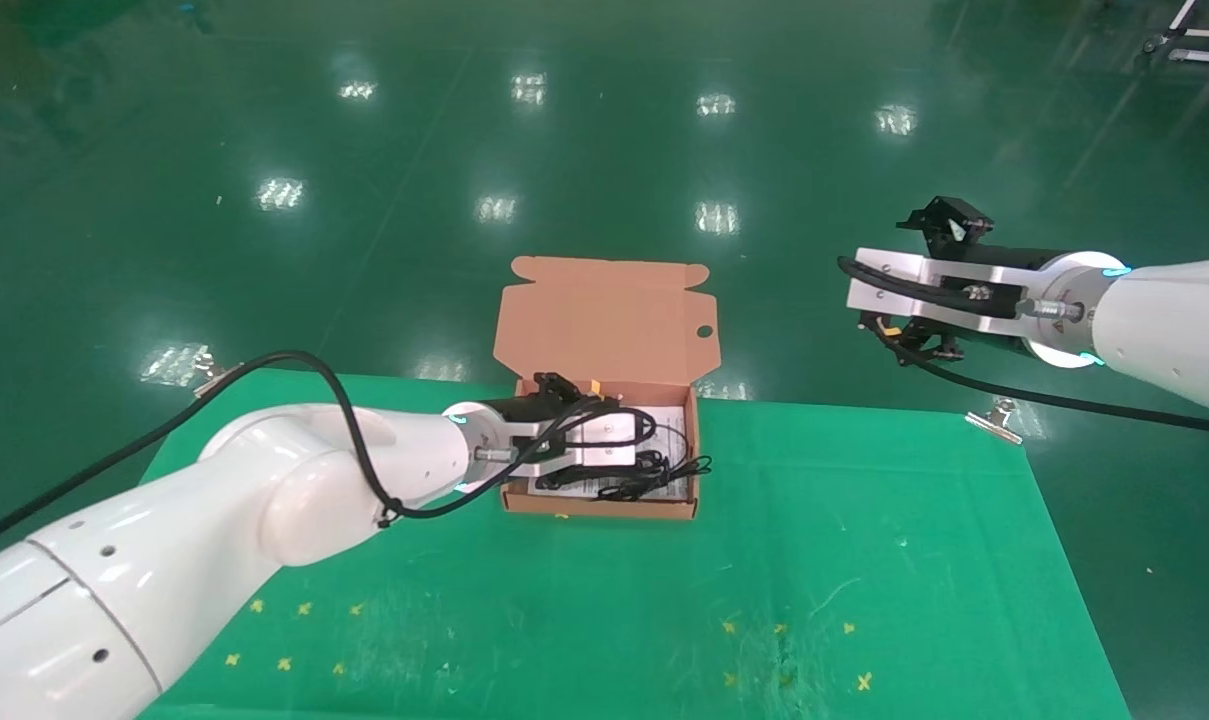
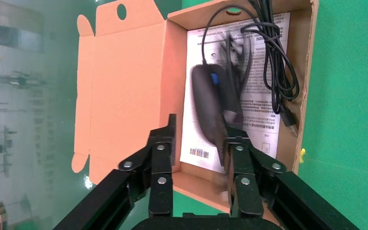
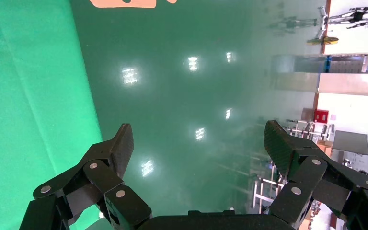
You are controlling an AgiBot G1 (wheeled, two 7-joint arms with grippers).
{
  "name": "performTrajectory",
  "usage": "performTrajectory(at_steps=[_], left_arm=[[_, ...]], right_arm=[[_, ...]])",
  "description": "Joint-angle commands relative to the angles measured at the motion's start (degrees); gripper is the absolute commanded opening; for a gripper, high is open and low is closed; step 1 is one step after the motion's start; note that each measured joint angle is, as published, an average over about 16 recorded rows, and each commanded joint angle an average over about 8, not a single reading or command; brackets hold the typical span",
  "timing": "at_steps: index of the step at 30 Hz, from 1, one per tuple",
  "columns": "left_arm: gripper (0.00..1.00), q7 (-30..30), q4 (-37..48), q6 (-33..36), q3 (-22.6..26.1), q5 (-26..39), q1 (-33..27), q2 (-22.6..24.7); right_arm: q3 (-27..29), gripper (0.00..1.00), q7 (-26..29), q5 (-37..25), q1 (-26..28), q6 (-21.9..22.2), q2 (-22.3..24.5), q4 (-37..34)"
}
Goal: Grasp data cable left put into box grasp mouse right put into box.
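Inside the box (image 2: 124, 100) the mouse (image 2: 210, 103) lies on the white printed leaflet (image 2: 263, 120), its long axis running along the box's length, the end with the blue mark and cord pointing toward the far wall of the box in the left wrist view. Just beside it, the data cable (image 2: 275, 57) is a long looped bundle lying parallel to the mouse against the other side wall. The left gripper (image 2: 199, 143) hangs over the near end of the box with its fingers spread apart and gripping nothing; one fingertip is close by the mouse's rear end. The box is shallow salmon-orange cardboard, its tabbed lid flap standing open with one round hole. It sits at the far edge of the tabletop (image 1: 864, 560), covered in green cloth scuffed and marked with small yellow crosses. Beyond lies a glossy dark green floor reflecting ceiling lights. Well to the right, the right gripper (image 3: 196, 153) hovers above that floor, off the tabletop, spread wide and empty.
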Motion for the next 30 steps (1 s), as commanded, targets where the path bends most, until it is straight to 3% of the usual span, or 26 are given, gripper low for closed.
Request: performTrajectory(at_steps=[1, 12, 22, 30], left_arm=[[1.00, 0.0, 0.0, 0.1, -0.1, 0.1, 0.0, 0.1], [1.00, -2.4, -1.2, -1.4, -2.0, -0.2, -3.3, -2.3], [1.00, -8.8, 3.7, -4.0, -6.1, 2.2, -11.2, -2.6], [1.00, -7.2, 1.3, 1.5, -11.1, -5.6, -8.5, -6.6]], right_arm=[[0.0, 1.00, -0.1, 0.1, 0.0, 0.1, -0.1, -0.1], [1.0, 1.00, -0.3, -0.4, 1.9, 0.9, 0.5, 0.1], [0.3, 1.00, -6.4, 0.1, 6.0, 1.1, 2.0, 4.5], [6.0, 1.00, -9.7, 7.8, 1.9, -3.4, 3.1, 5.0]])
